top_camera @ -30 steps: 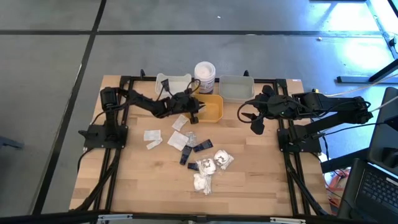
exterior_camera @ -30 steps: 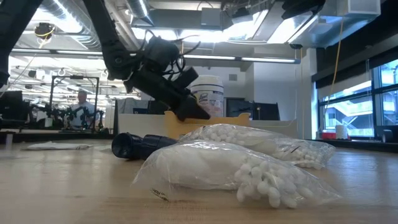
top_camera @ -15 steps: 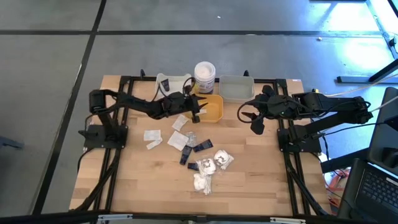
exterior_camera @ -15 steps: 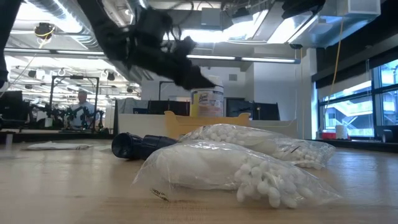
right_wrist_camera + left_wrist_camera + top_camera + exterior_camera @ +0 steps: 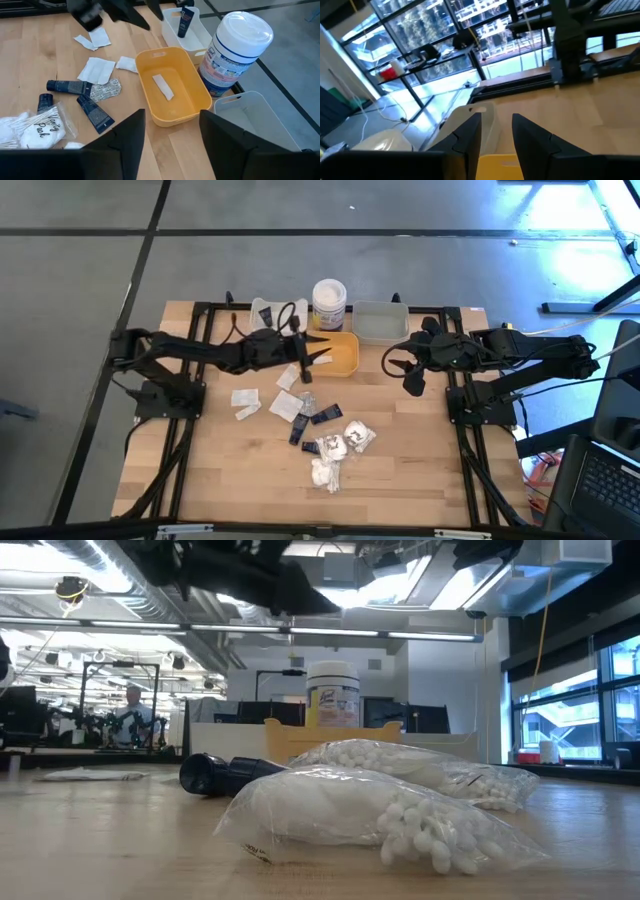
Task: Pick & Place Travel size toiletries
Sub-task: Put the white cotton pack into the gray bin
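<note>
Sorting is early. Placed so far: one flat white sachet (image 5: 163,87) on the floor of the yellow tray (image 5: 150,107), and one black tube (image 5: 186,21) standing in the white tray (image 5: 199,36) at the table's 11 o'clock. The grey tray (image 5: 381,327) at 1 o'clock looks empty. The rest of the toiletries lie loose around table centre: two white sachets (image 5: 244,402) toward 9 o'clock, more sachets (image 5: 287,392) just off the yellow tray's near edge, three black tubes (image 5: 318,418) beside them, and the clear-wrapped cotton packs (image 5: 338,452) toward 6 o'clock, touching one another. Left gripper (image 5: 305,360) hovers at the yellow tray's 9 o'clock rim, raised off the table; the left wrist view shows its fingers (image 5: 467,135) apart with nothing between them, so I judge it has no load and the next pick is from the loose pile. Right gripper (image 5: 411,376) waits at the 3 o'clock side of the table, clear of all items; the right wrist view shows its fingers (image 5: 120,137) spread, empty. Hard to make out: the low view is largely blocked by the cotton packs, so the sachets behind them are hidden; the white jar (image 5: 329,303) hides part of the trays' shared edge; whether a foil-patterned sachet (image 5: 105,90) overlaps the tube next to it I cannot tell.
</note>
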Controlling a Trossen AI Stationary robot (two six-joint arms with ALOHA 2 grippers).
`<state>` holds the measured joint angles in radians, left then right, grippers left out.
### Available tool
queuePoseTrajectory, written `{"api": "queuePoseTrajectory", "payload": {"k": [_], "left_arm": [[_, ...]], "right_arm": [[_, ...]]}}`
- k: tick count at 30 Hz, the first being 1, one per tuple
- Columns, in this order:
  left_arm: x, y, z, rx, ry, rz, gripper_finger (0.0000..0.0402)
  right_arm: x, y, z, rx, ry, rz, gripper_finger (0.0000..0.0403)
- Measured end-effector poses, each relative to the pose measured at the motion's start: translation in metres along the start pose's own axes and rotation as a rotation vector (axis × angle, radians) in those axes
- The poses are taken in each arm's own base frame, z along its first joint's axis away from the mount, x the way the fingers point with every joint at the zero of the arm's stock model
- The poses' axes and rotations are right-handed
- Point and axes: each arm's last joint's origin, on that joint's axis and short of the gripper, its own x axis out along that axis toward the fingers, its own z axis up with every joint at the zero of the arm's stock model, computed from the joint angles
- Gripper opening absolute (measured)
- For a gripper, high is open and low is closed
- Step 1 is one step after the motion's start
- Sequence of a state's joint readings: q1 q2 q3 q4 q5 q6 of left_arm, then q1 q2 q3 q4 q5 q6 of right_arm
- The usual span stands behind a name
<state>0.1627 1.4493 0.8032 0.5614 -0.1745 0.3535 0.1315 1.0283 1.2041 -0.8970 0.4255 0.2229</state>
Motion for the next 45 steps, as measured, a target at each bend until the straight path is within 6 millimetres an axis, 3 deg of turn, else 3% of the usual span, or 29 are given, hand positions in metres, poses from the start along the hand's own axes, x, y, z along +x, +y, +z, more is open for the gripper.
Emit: {"api": "queuePoseTrajectory", "payload": {"k": [8,17,23,38,45], "left_arm": [[-0.02,-0.008,0.022,-0.055,-0.036,-0.053,0.0104],[-0.044,-0.022,0.032,-0.12,0.038,-0.152,0.0098],[-0.068,-0.024,0.039,-0.185,0.108,-0.209,0.0097],[-0.14,-0.026,0.055,-0.285,0.206,-0.324,0.0097],[-0.166,-0.036,0.042,-0.28,0.176,-0.323,0.0097]], "right_arm": [[0.0,0.0,0.0,0.0,0.0,0.0,0.018],[0.0,0.0,0.0,-0.022,0.0,0.0,0.0169],[0.0,0.0,0.0,-0.2,0.0,0.0,0.0163],[0.0,0.0,0.0,-0.206,-0.001,0.0,0.0155],[0.002,0.004,0.013,-0.087,-0.121,0.018,0.0168]]}}
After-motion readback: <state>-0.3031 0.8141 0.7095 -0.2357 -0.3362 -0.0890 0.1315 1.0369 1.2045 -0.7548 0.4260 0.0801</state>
